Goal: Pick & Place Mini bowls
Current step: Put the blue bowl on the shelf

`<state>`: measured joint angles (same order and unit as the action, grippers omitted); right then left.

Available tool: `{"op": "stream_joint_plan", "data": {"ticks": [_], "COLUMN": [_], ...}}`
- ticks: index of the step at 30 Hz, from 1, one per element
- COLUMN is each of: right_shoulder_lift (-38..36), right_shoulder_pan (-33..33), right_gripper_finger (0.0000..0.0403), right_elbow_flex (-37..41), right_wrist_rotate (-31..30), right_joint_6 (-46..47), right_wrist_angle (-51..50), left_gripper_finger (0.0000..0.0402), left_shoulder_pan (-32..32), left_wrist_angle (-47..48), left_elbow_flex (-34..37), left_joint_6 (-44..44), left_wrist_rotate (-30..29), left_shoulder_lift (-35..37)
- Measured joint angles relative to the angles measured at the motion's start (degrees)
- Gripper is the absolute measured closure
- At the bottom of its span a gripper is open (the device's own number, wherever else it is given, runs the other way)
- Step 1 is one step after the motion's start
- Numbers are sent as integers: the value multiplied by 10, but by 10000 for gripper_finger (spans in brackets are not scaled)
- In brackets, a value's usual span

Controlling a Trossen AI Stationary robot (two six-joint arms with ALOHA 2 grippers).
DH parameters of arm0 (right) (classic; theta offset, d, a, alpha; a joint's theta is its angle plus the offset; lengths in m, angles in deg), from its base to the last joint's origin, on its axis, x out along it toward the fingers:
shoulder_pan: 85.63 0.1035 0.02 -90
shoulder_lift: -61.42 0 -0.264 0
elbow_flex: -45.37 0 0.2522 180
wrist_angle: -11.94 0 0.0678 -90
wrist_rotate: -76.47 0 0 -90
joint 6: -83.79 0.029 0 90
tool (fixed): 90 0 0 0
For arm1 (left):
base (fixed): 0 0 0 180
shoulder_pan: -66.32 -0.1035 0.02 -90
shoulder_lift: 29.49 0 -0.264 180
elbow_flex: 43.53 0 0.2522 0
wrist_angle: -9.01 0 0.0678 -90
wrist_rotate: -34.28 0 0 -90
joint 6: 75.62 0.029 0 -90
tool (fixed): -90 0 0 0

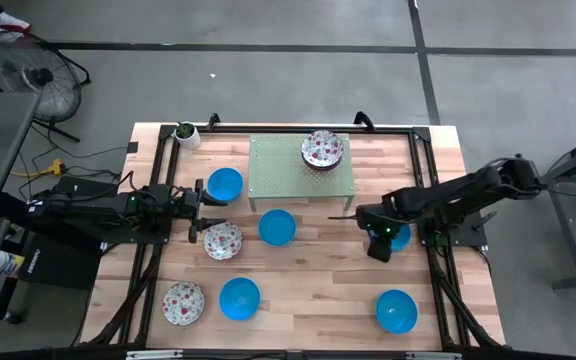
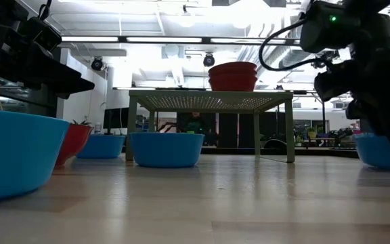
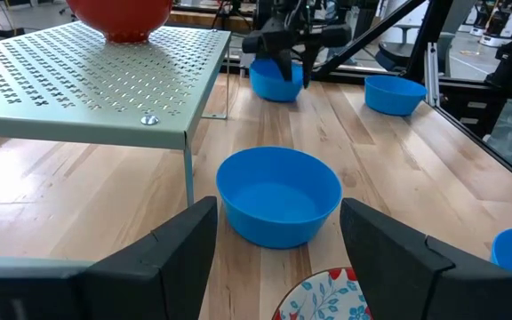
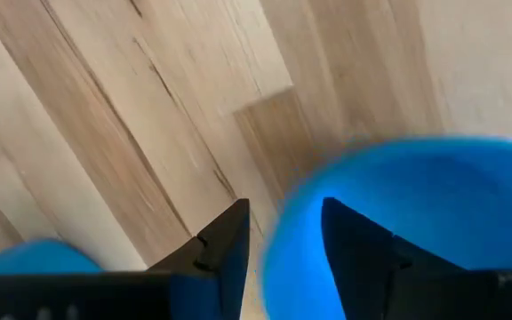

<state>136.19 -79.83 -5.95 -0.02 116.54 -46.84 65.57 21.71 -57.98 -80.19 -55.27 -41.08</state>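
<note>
While right claw (image 4: 278, 244) straddles blue bowl (image 4: 416, 222) rim, one finger inside, one outside, fingers not visibly clamped; grip cannot tell. Left claw (image 3: 278, 258) released, spread wide above floral bowl (image 3: 323, 298); second blue bowl (image 3: 278, 196) just ahead on desk (image 3: 398, 169).
</note>
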Motion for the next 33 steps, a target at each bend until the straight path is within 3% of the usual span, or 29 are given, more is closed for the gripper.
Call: {"op": "stream_joint_plan", "data": {"ticks": [17,33], "right_shoulder_lift": [14,12], "right_shoulder_pan": [0,0], "right_gripper_finger": [281,397], "right_elbow_flex": [0,-2], "right_wrist_rotate": [-12,-17], "right_joint_6": [-11,-19], "right_wrist_angle": [17,12], "left_gripper_finger": [168,168], "left_shoulder_pan": [0,0], "left_wrist_angle": [0,0], "left_elbow_flex": [0,0], "left_joint_6": [0,0], "left_wrist_rotate": [0,0], "left_shoulder_lift": [0,0]}}
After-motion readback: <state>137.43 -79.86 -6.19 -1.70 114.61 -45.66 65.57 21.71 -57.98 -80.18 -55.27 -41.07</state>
